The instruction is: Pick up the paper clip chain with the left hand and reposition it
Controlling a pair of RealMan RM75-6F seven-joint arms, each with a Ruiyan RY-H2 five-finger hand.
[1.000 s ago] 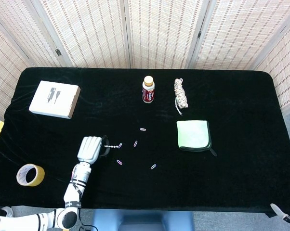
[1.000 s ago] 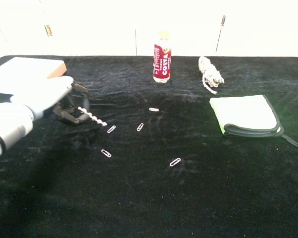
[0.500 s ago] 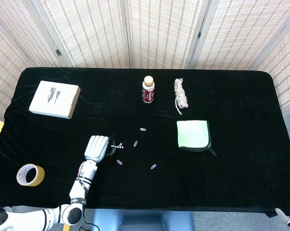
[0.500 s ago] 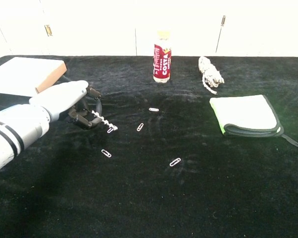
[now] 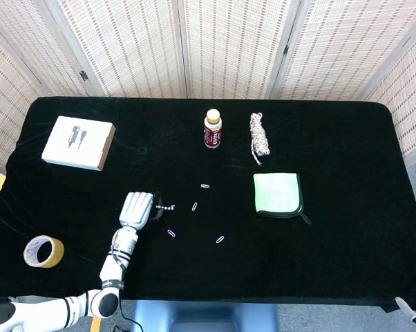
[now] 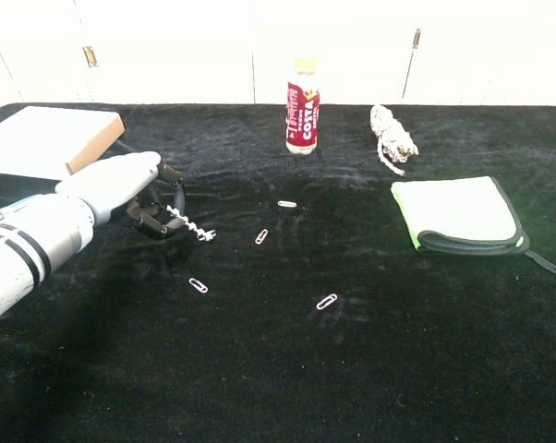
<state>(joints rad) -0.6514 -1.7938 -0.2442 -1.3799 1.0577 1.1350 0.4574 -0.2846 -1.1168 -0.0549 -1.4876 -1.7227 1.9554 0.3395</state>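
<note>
My left hand [image 5: 137, 208] [image 6: 121, 188] is low over the black table left of centre, fingers curled, pinching one end of the short paper clip chain [image 6: 192, 227] [image 5: 166, 207]. The chain trails rightward from the fingertips; its far end touches or nearly touches the cloth. Several loose paper clips lie close by: one [image 6: 198, 285] in front of the hand, one [image 6: 261, 236] to the right, one [image 6: 287, 204] further back, one [image 6: 327, 301] nearer the front. My right hand shows only at the bottom right corner of the head view.
A white box [image 5: 78, 142] lies at the back left, a yellow tape roll [image 5: 43, 251] at the front left. A red-labelled bottle [image 5: 213, 128] and a rope bundle [image 5: 259, 136] stand at the back centre. A green folded cloth [image 5: 278, 194] lies at the right.
My left hand has moved to the right with the chain over the last second. The loose clip that lay under the chain's tip is gone from its spot.
</note>
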